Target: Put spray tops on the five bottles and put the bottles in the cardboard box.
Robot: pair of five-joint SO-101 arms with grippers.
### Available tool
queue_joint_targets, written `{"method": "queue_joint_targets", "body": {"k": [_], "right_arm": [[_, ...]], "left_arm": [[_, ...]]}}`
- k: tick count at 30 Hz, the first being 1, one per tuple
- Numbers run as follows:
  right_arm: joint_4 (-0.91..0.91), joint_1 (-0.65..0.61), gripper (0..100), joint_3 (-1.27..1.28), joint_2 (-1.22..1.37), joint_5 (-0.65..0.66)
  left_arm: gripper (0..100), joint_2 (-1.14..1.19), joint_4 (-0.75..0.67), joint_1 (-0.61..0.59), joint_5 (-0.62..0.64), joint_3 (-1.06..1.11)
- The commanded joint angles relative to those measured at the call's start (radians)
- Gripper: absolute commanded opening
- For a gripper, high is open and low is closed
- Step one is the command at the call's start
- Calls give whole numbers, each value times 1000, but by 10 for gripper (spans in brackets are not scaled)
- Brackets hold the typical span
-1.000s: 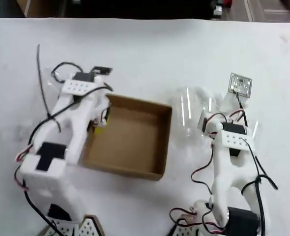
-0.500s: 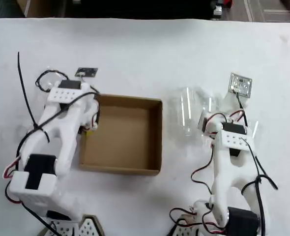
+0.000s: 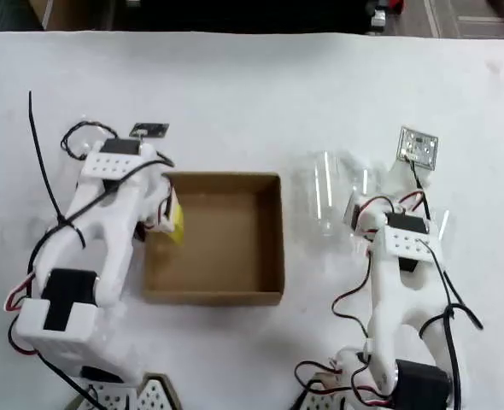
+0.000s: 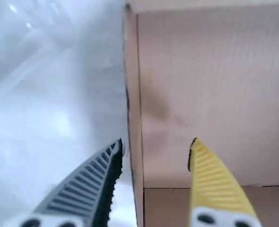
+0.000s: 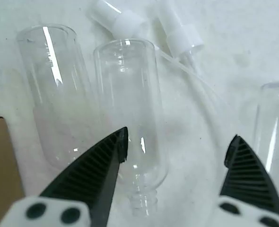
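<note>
Looking down, the left arm lies over the cardboard box wall on its own side, so most of that wall is covered. The clear bottles by the right arm all but melt into the white desk — their number cannot be told, and the arm covers part of them. From the right wrist, one bottle is sliced by the edge, and the spray tops run off it too. From the left wrist, a pale blur sits outside the box — bottle or glare, hard to say.
</note>
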Motion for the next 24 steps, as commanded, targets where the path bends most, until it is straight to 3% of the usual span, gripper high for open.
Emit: {"method": "queue_joint_targets", "body": {"k": [1,8,11,16,20,24], "right_arm": [[-15,1,291,-2,-5,11],[-15,1,291,-2,-10,11],[-15,5,291,-5,-12,11],[-15,88,291,-14,-12,2],[-5,67,282,-17,-12,11],[41,56,135,-37,-16,44]], "left_arm": [[223,-56,89,-21,12,-118],[222,-58,376,-94,6,-532],[221,-120,388,-154,9,-618],[221,-407,377,-174,11,-568],[225,-704,310,-173,11,-419],[225,-967,98,-177,2,-89]]}}
